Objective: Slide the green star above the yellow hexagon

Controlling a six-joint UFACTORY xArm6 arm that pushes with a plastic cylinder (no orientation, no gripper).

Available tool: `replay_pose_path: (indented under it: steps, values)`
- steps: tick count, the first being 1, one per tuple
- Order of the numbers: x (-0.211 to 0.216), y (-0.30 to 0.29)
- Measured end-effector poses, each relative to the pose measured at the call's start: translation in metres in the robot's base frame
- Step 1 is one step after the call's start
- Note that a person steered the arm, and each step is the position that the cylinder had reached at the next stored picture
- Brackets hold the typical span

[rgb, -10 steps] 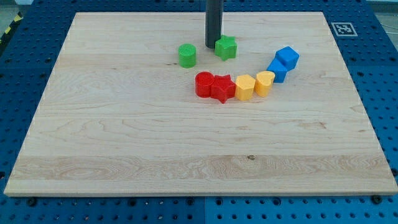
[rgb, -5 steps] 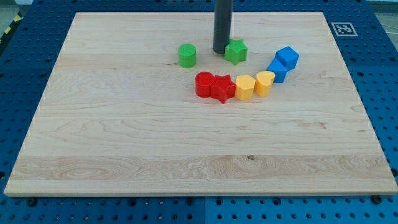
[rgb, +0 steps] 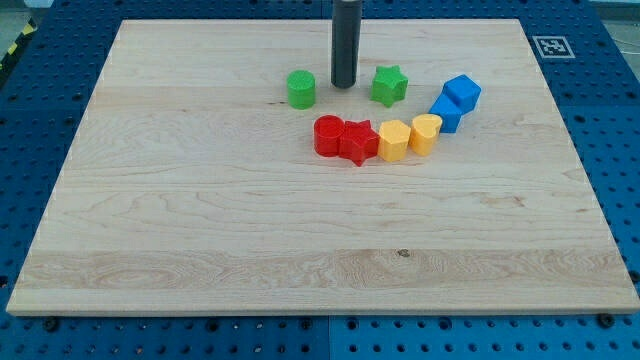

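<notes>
Tabletop (rgb: 200, 220) of pale wood fills most of the view, resting on a blue perforated base (rgb: 620, 150). Going from the view's left to its right, the first block is the green cylinder (rgb: 301, 89), standing alone in the upper middle of the board. Just to its right my tip (rgb: 343, 85) touches the wood, the dark rod rising straight out of the view's top. I carry no jaws, only this rod, so there is nothing to open or close. My tip stands between the two green blocks, touching neither, with a clear gap of bare wood on each side.

Below and slightly right of my tip runs a row of touching blocks: the red cylinder (rgb: 329, 136), then the red star (rgb: 358, 142), then the yellow hexagon (rgb: 394, 141), then the yellow block (rgb: 426, 133) with a rounded top, whose exact shape I cannot tell.

The green star (rgb: 389, 86) sits right of my tip, above the yellow hexagon and apart from it. Farthest right, a blue cube and a blue triangle touch each other, the triangle lower and against the yellow block. A printed marker (rgb: 551, 46) sits at the board's top right corner.
</notes>
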State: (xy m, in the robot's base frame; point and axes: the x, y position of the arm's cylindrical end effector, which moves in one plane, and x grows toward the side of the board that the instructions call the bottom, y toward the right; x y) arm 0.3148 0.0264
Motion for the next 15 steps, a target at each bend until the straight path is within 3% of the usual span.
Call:
replay_pose_path:
  steps: [3,4,5,7,11,15]
  values:
    - [0.002,0.016]
    - [0.018,0.026]
    - [0.036,0.001]
    - [0.061,0.043]
    - [0.036,0.038]
    - [0.050,0.033]
